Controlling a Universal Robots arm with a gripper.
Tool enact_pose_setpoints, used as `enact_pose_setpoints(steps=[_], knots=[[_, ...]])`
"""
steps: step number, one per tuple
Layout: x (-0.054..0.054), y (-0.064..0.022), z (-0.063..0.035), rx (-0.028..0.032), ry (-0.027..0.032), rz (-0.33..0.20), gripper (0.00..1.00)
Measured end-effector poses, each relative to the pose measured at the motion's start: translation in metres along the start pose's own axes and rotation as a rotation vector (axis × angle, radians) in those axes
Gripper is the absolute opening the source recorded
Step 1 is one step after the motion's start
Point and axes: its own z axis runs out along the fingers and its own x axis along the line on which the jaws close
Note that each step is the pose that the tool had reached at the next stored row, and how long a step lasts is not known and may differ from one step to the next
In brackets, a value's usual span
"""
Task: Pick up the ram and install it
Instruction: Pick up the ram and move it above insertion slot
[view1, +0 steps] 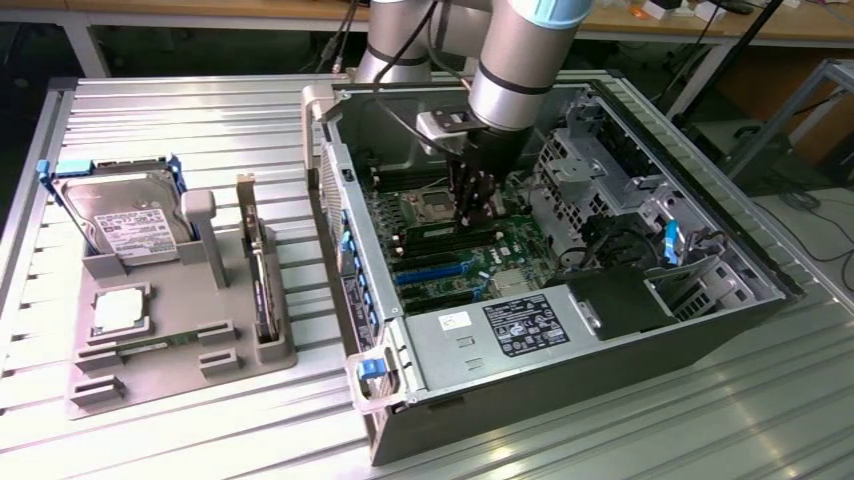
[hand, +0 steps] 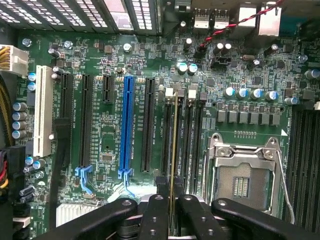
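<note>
The ram (hand: 174, 150) appears edge-on in the wrist view as a thin stick with a gold-coloured edge, clamped between my gripper's (hand: 173, 212) black fingers (hand: 157, 217). It lines up lengthwise with one of the black memory slots (hand: 192, 140) beside the CPU socket (hand: 245, 175). Whether it touches the slot I cannot tell. In the exterior view my gripper (view1: 477, 215) reaches straight down into the open computer case (view1: 534, 330), just above the green motherboard (view1: 454, 260).
A blue expansion slot (hand: 126, 125) and black slots lie beside the memory slots. Drive cages (view1: 601, 170) and cables crowd the case on the exterior view's right. On the exterior view's left, a grey fixture tray (view1: 174, 370) holds a hard drive (view1: 127, 215), an upright card (view1: 254, 260) and a processor (view1: 118, 310).
</note>
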Motion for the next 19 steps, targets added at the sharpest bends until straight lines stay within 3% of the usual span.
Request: enact_pose_setpoints(steps=[4, 7, 9, 19], knots=[[0.0, -0.0014, 0.0003, -0.0083, -0.0003, 0.001, 0.14], [0.0, -0.0016, 0.0006, -0.0086, -0.0006, 0.001, 0.14], [0.0, -0.0033, 0.0021, -0.0127, -0.0006, 0.0, 0.14], [0.004, -0.0036, 0.0105, -0.0131, -0.0005, 0.0, 0.14]])
